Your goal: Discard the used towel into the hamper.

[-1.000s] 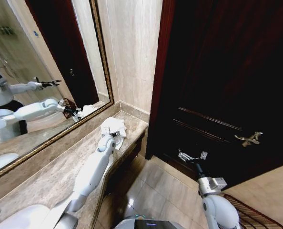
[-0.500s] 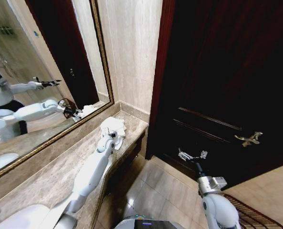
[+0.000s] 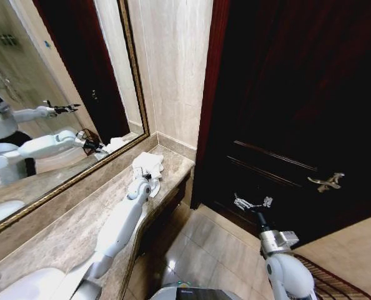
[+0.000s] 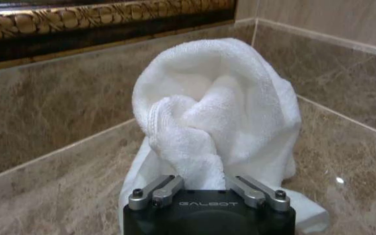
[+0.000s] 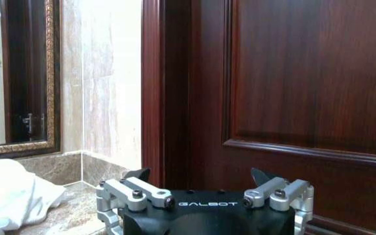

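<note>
The left gripper (image 4: pixel 201 183) has advanced, fingers around the towel (image 4: pixel 217 112).

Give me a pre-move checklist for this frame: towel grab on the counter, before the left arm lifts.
1. Left gripper at the towel: ok, a fold of cloth runs down between its fingers.
2. Grip closed firmly on the fold: ok, the fingers are nearly shut on the cloth.
3. Towel free of other items: ok, it lies alone in the corner of the marble counter below the mirror frame.
4. Right gripper out of the way: ok, open and empty, held low in front of the dark door.
5. Hamper located: ok, a ribbed dark rim shows on the floor by the right arm.
</note>
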You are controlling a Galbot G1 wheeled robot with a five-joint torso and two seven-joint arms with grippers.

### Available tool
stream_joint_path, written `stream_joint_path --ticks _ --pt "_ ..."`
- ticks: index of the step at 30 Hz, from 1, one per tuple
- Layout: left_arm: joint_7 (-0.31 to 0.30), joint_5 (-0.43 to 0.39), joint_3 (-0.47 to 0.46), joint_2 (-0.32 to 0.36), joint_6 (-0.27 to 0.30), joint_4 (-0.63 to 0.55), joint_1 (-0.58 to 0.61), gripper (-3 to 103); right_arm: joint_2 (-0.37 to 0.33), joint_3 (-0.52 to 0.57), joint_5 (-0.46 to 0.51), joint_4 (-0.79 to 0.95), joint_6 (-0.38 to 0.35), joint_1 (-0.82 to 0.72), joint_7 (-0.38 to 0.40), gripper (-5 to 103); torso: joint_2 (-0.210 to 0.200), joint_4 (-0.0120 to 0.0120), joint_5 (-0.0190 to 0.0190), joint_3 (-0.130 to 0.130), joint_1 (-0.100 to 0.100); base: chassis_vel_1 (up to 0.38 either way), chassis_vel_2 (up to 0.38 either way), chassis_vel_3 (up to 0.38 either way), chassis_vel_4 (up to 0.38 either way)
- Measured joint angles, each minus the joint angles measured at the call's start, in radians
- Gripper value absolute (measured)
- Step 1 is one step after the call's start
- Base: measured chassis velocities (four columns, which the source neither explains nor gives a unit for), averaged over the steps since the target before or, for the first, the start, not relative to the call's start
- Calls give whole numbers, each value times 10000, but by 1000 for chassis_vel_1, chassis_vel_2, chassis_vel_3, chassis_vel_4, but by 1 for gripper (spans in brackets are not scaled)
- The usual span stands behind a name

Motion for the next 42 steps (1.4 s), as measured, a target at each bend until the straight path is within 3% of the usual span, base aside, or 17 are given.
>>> stream_joint_path --ticks 5,8,10,13,17,31,37,42 --pt "302 177 -64 26 -651 -61 77 10 7 4 0 75 6 -45 2 100 0 0 0 0 0 0 0 0 0" --pt "631 433 -118 64 -1355 -291 197 10 40 4 -11 122 10 -49 27 100 0 0 1 0 0 0 0 0 0" --pt "684 478 -134 80 -1473 -349 228 10 44 2 -12 144 10 -54 35 100 0 0 0 0 0 0 0 0 0" --pt "1122 836 -336 202 -2090 -805 482 10 49 2 -16 227 10 -85 52 100 0 0 0 0 0 0 0 0 0" --pt "1502 1134 -607 360 -2464 -1431 813 10 53 7 -17 304 10 -134 56 100 0 0 0 0 0 0 0 0 0" --pt "1964 1361 -1744 1042 -2652 -4779 2397 10 102 -2 -26 681 43 -319 94 100 0 0 1 -1 0 0 0 0 0" --pt "2328 1086 -3233 1525 -2227 -7281 4316 10 91 30 70 884 21 -356 202 100 0 3 -1 -1 0 0 0 0 0" --pt "2318 1009 -3619 1457 -1982 -8579 5035 10 101 51 141 938 41 -409 227 100 1 2 2 -2 -2 0 0 0 0"
